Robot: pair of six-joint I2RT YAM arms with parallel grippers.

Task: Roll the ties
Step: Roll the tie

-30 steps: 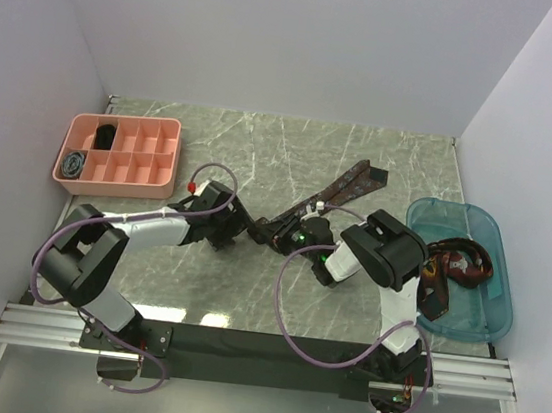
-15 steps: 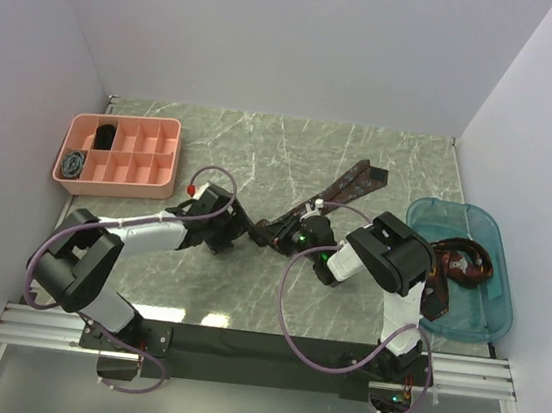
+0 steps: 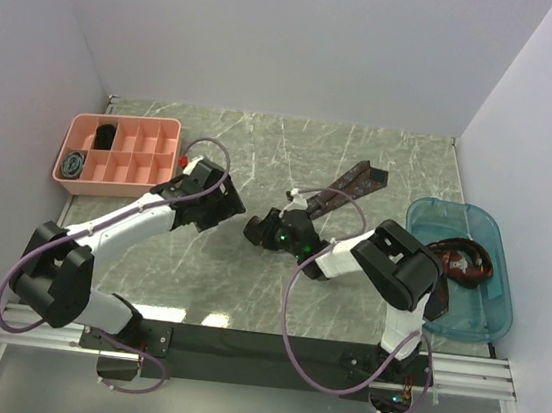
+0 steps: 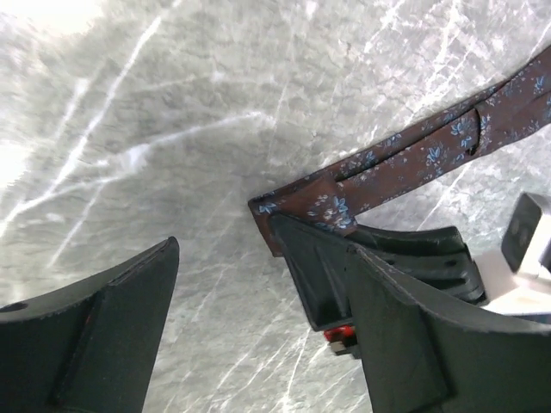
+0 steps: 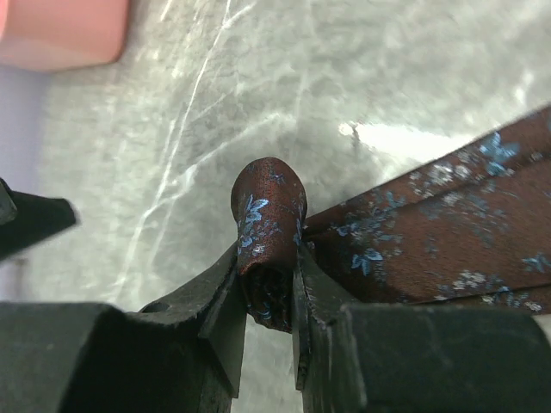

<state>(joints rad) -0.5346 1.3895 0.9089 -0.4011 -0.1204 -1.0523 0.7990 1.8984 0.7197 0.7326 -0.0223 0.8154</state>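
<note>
A dark maroon tie [image 3: 344, 187] with blue flowers lies as a strip across the middle of the table. Its near end is wound into a small roll [image 5: 269, 225]. My right gripper [image 5: 269, 297] is shut on that roll, one finger on each side; from above it sits at the strip's lower left end [image 3: 265, 233]. My left gripper [image 4: 263, 335] stands open just left of the tie [image 4: 405, 159], holding nothing, and from above it hangs a short way left of the roll [image 3: 224, 203]. More ties [image 3: 459, 261] lie tangled in the blue bin [image 3: 491, 298].
A pink divided tray [image 3: 162, 132] stands at the far left, with a black coil [image 3: 105, 134] and a grey-blue coil [image 3: 76, 163] in two compartments. Its corner [image 5: 60, 30] shows in the right wrist view. The blue bin sits by the right wall.
My left gripper has drawn back up and left, away from the tie's end. My right gripper has turned in place with the rolled end in its jaws.
</note>
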